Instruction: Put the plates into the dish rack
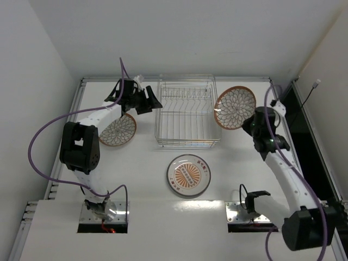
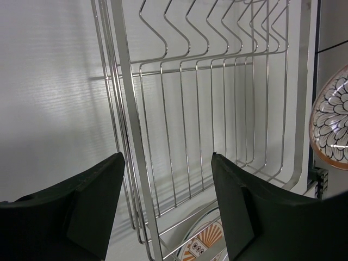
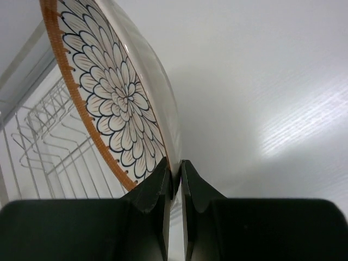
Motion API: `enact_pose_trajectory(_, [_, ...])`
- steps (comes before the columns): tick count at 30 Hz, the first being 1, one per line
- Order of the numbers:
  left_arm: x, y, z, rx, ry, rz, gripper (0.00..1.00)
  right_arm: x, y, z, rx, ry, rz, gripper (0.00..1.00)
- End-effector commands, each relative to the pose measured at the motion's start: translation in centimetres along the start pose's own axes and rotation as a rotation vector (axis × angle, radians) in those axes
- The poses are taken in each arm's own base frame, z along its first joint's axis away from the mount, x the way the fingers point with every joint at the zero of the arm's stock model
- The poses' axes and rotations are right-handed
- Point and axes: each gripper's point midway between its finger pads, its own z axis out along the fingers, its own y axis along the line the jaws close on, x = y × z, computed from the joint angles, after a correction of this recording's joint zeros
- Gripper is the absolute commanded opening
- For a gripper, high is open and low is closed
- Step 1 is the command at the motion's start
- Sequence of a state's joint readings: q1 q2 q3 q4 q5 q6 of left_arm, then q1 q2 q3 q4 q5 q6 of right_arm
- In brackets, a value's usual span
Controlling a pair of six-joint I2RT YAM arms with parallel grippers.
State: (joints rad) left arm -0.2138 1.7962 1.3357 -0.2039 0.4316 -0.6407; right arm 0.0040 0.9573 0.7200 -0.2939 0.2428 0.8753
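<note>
- right tool (image 3: 175, 179): clamped on the lower rim of a petal plate (image 1: 234, 107). Plate is off the table (image 1: 244, 168), tilted only partway, just beside the right wall of the dish rack (image 1: 186, 142).
- left tool (image 2: 166, 157): fingers spread, holding nothing. It sits at the rack's far-left corner, and the rack's side wires run through the gap in the wrist view. Can't tell whether it touches them.
- Rack has no plates in it.
- second petal plate (image 1: 119, 130): flat on the table, left of the rack, partly under the left arm.
- sunburst plate (image 1: 188, 174): flat on the table, near side of the rack.
- Risks, my read:
  - The grip is a thin pinch on the rim edge only, so the plate could pivot or slip in the jaws during the swing.
  - The plate has to clear the rack's right wall. Too low and the rim clips wire and shoves the rack.
  - A bad angle puts it across the tines (image 1: 185, 98) rather than between them.
  - Any left tool move could drag the light rack off target.
</note>
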Motion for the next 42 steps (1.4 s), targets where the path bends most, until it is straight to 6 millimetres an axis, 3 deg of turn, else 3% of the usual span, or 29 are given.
enact_pose_trajectory(1, [-0.9, -0.6, -0.3, 0.035, -0.029, 0.009, 0.63, -7.9, 8.7, -2.0, -0.133, -0.304, 0.040, 0.00])
enact_pose_trajectory(2, [-0.9, -0.6, -0.3, 0.035, -0.029, 0.009, 0.63, -7.8, 8.8, -1.1, -0.079, -0.331, 0.018, 0.00])
enact_pose_trajectory(3, [-0.9, -0.6, -0.3, 0.035, -0.029, 0.009, 0.63, -7.6, 11.1, -1.7, -0.105, -0.338, -0.021, 0.00])
enact_pose_trajectory(4, [-0.9, -0.6, -0.3, 0.035, -0.029, 0.009, 0.63, -7.5, 11.8, -1.7, -0.090, -0.351, -0.044, 0.00])
enact_pose_trajectory(5, [-0.9, -0.6, -0.3, 0.035, -0.029, 0.009, 0.63, -8.9, 12.7, -2.2, -0.061, -0.404, -0.043, 0.00])
enact_pose_trajectory(6, [-0.9, -0.6, -0.3, 0.035, -0.029, 0.009, 0.63, -8.0, 13.1, -0.9, -0.019, -0.392, -0.104, 0.00])
enact_pose_trajectory(7, [-0.9, -0.6, -0.3, 0.035, -0.029, 0.009, 0.63, -7.7, 13.7, -0.9, 0.011, -0.408, -0.129, 0.00])
enact_pose_trajectory(8, [-0.8, -0.8, -0.3, 0.043, -0.025, 0.009, 0.63, -8.6, 14.9, -1.2, 0.016, -0.428, -0.133, 0.00])
enact_pose_trajectory(10, [-0.8, -0.8, -0.3, 0.043, -0.024, 0.000, 0.63, -7.6, 15.2, 0.0, 0.094, -0.436, -0.207, 0.00])
enact_pose_trajectory(14, [-0.6, -0.8, -0.2, 0.052, -0.018, 0.000, 0.63, -7.6, 16.5, 1.3, 0.156, -0.464, -0.257, 0.00])
enact_pose_trajectory(21, [-0.4, -0.6, 0.0, 0.048, -0.011, -0.013, 0.63, -8.4, 18.3, 1.9, 0.274, -0.546, -0.350, 0.00])
enact_pose_trajectory(27, [-0.3, -0.7, 0.0, 0.056, -0.006, -0.013, 0.63, -9.6, 20.7, 2.3, 0.261, -0.613, -0.420, 0.00])
enact_pose_trajectory(38, [-0.1, -0.4, 0.3, 0.051, 0.001, -0.017, 0.63, -7.2, 22.8, 6.3, 0.272, -0.638, -0.688, 0.00])
enact_pose_trajectory(42, [-0.1, -0.4, 0.3, 0.051, 0.001, -0.017, 0.63, -7.5, 23.6, 6.3, 0.240, -0.666, -0.723, 0.00])
